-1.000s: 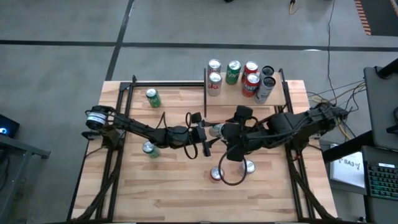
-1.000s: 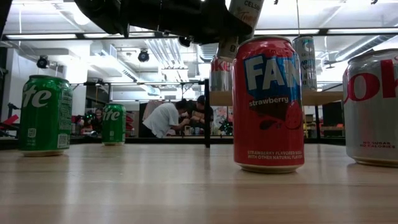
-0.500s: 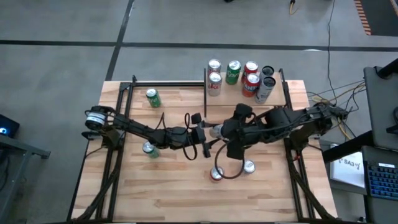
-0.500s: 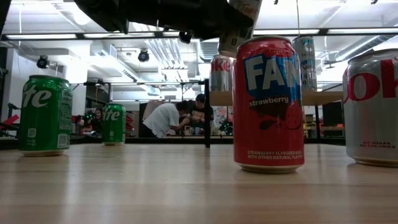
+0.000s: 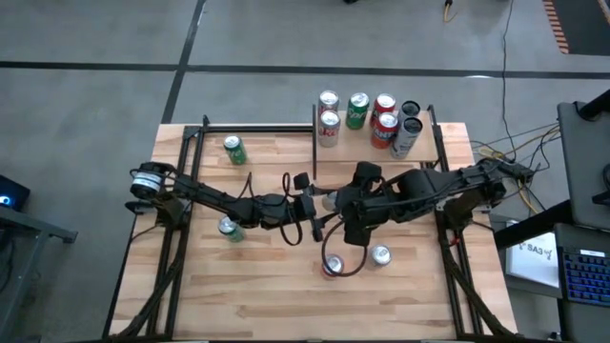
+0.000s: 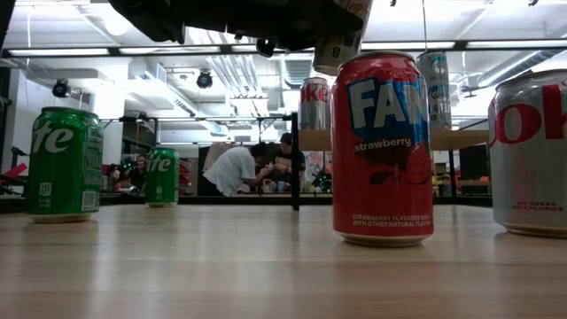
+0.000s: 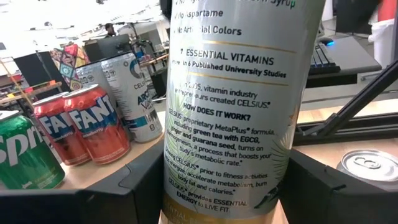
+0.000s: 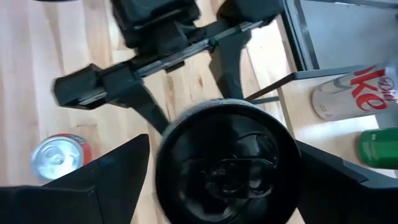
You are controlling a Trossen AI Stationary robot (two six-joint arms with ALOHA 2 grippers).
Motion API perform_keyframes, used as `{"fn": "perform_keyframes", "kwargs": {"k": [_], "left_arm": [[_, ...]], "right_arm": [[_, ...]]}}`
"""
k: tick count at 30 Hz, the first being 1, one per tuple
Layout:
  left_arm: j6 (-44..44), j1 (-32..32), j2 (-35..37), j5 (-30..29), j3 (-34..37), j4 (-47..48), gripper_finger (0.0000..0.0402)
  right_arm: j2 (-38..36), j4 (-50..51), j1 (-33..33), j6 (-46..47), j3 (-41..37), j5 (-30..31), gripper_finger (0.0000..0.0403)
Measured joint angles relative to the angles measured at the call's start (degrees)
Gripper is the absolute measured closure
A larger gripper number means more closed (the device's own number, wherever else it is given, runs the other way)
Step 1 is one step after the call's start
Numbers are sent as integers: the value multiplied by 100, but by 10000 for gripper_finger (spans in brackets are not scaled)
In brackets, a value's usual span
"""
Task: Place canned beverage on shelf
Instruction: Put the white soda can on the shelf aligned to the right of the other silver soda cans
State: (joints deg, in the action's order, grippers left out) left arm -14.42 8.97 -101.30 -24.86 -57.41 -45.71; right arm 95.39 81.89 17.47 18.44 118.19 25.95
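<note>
A tall white Celsius can (image 7: 242,124) is held above the middle of the table between my two grippers; its lower end shows in the low view (image 6: 341,40). My left gripper (image 5: 322,202) is shut on it. My right gripper (image 5: 348,211) is open, its fingers on either side of the can's black top end (image 8: 227,162). The shelf (image 5: 357,145), a light wood board with black posts, stands at the far right and carries several cans. My left gripper pinches the can's side wall near its lower end (image 7: 186,186) between its two fingers (image 7: 140,183), coming level from the table's left. The can is lifted clear of the table and tilted. My right gripper: I cannot tell whether its fingers (image 8: 106,186) touch the can's top end.
A red Fanta can (image 5: 331,267) and a Diet Coke can (image 5: 380,255) stand on the table near the front, below the grippers. Two green Sprite cans (image 5: 234,150) (image 5: 229,229) stand at the left. People show in the room behind (image 6: 235,168).
My right gripper has sunk slightly, staying at the can held by my left gripper. The can has risen slightly in the low view.
</note>
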Motion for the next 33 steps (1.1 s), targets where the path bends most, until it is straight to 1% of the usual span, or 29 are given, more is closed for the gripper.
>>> {"fn": "perform_keyframes", "kwargs": {"k": [2,5,8,12,18,22,24,29,33], "left_arm": [[28,0,0,-2,0,-36,176],[40,4,0,-20,0,-47,176],[38,12,0,-30,0,-42,158],[38,15,0,-38,0,-37,137],[93,15,0,-38,0,-37,133],[236,22,0,-32,0,-74,127],[308,22,7,-31,-2,-86,115],[397,32,20,-28,-13,-85,70],[321,55,35,11,-13,8,40]], "right_arm": [[31,5,-33,-31,-11,88,87],[46,5,-85,-49,-39,99,124],[45,-12,-136,-88,-56,73,165],[44,-13,-162,-128,-59,60,166],[40,-1,-165,-139,-42,53,166],[33,51,-226,-134,56,-86,166],[28,81,-282,-147,123,-191,166],[28,400,-427,-145,242,-302,166],[-24,774,-595,1,252,-464,166]]}}
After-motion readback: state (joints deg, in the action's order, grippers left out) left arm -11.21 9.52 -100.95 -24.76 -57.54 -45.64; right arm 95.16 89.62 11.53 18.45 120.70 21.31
